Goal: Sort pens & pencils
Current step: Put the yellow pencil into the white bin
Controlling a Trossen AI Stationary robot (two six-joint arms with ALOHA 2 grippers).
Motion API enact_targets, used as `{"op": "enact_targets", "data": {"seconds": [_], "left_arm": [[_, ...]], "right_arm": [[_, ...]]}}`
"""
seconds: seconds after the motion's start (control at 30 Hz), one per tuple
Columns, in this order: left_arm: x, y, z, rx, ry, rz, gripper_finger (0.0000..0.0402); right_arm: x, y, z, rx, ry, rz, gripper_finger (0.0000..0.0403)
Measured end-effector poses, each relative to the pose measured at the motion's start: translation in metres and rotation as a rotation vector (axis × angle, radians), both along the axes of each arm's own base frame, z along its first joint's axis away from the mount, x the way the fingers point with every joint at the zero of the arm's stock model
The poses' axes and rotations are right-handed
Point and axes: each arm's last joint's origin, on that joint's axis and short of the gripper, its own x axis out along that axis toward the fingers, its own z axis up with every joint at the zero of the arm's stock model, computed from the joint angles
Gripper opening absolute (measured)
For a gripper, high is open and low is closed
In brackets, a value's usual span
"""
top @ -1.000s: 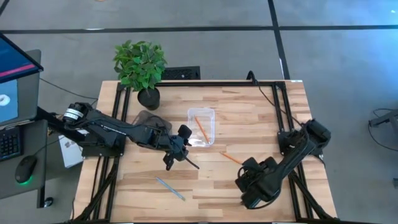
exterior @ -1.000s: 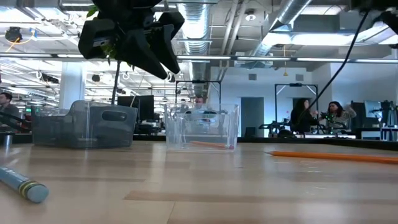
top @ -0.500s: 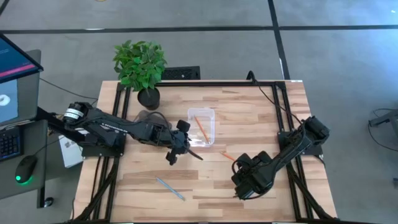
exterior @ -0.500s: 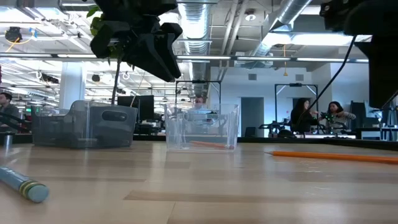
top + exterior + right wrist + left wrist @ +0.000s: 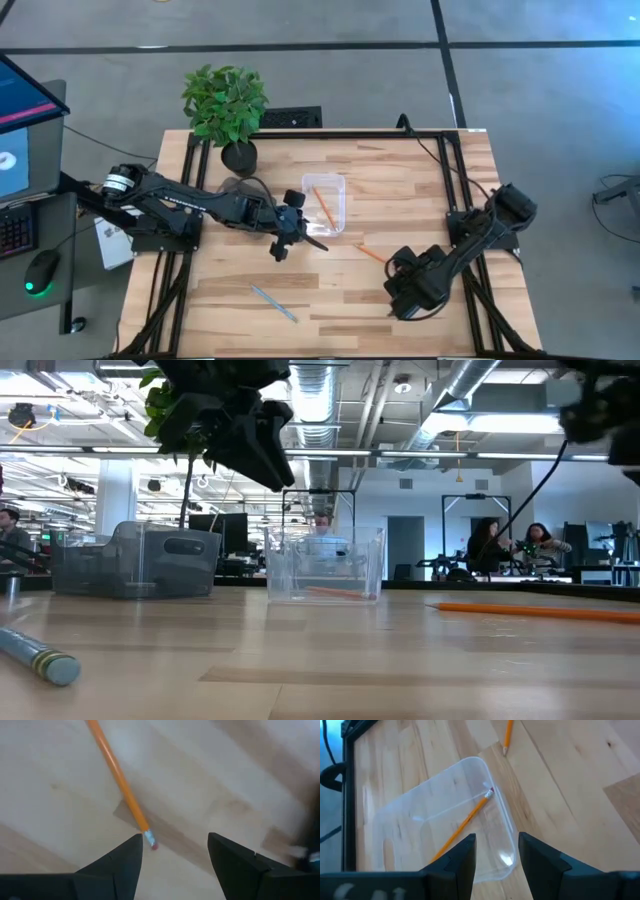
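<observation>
My left gripper (image 5: 303, 235) (image 5: 497, 840) hovers by the near left corner of the clear tray (image 5: 325, 205) (image 5: 445, 820) and is part open and empty. One orange pencil (image 5: 322, 207) (image 5: 465, 822) lies flat in that tray. A second orange pencil (image 5: 373, 253) (image 5: 117, 775) lies on the table. Its eraser end is just ahead of my open right gripper (image 5: 405, 285) (image 5: 175, 842). A light blue pencil (image 5: 273, 302) (image 5: 35, 655) lies near the table's near edge. My left gripper holds nothing and is lifted clear of the table. The left wrist view shows no pen between the fingers.
A grey tinted tray (image 5: 240, 190) (image 5: 135, 560) stands left of the clear one, partly under my left arm. A potted plant (image 5: 225, 105) is at the far left corner. Bare wood lies across the table's middle and near side. People sit in the room beyond.
My left gripper has shifted slightly toward the far edge, by the clear tray's near left corner, turning a little. My right gripper has shifted slightly left, then back right, beside the loose orange pencil.
</observation>
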Motion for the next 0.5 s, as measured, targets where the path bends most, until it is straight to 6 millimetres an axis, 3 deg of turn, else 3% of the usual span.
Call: {"op": "enact_targets", "data": {"seconds": [0.23,0.5], "left_arm": [[0.006,-0.001,0.006,-0.046,-0.089,0.017,0.0140],[0.008,-0.003,0.007,-0.112,-0.115,0.017,0.0140]], "right_arm": [[-0.021,-0.013,-0.014,0.083,-0.074,0.026,0.0249],[-0.018,-0.016,-0.023,0.054,-0.066,0.068,0.0249]]}}
